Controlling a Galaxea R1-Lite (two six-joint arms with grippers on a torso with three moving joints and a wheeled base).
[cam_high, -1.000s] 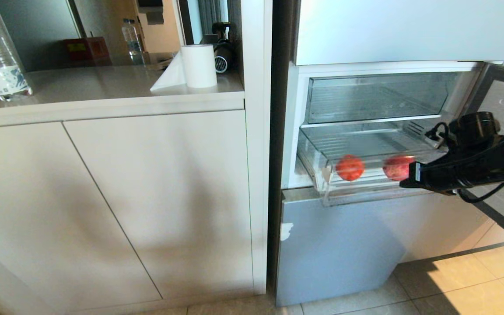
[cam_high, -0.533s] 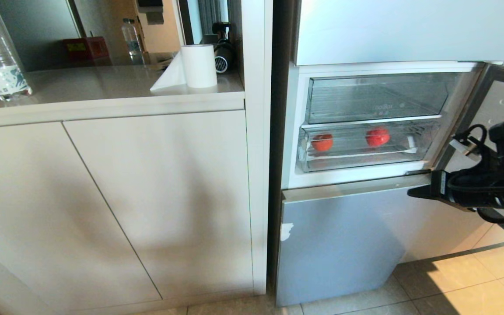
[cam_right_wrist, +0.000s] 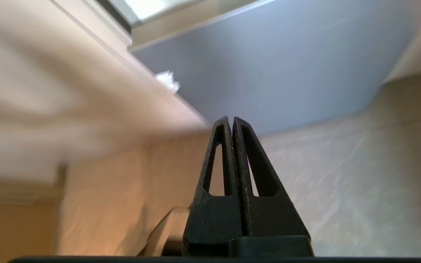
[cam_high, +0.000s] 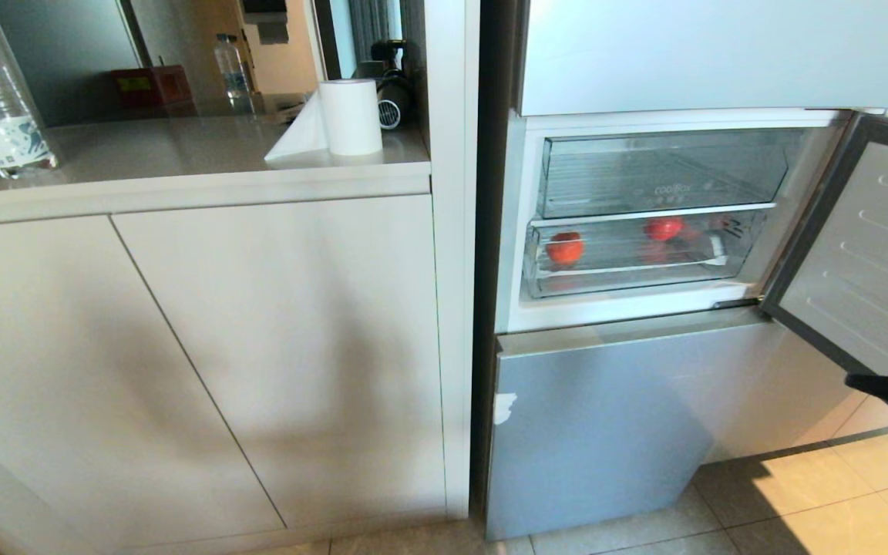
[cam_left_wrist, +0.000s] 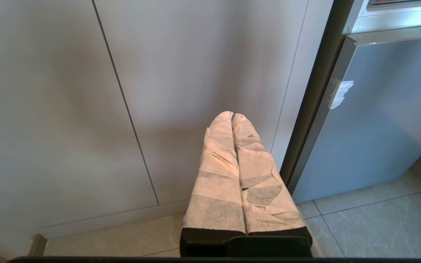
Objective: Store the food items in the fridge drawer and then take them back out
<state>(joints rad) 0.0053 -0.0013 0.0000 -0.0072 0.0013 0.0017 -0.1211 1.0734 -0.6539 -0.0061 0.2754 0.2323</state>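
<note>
Two red fruits, one to the left (cam_high: 565, 248) and one to the right (cam_high: 664, 228), lie inside the fridge drawer (cam_high: 637, 279), which sits pushed in below a clear bin (cam_high: 667, 173) with faint lettering. Both are well apart from the jaws of either arm. The right gripper (cam_right_wrist: 231, 122) has its jaws clenched together on nothing; it hangs low beside the open fridge door (cam_high: 860, 247), well below and to the right of the drawer, pointing at the grey lower panel (cam_right_wrist: 287, 69). The left gripper (cam_left_wrist: 231, 116), its fingers wrapped in pale tape, is likewise clenched and empty, facing the cabinet doors (cam_left_wrist: 122, 91) near the floor (cam_left_wrist: 371, 223).
</note>
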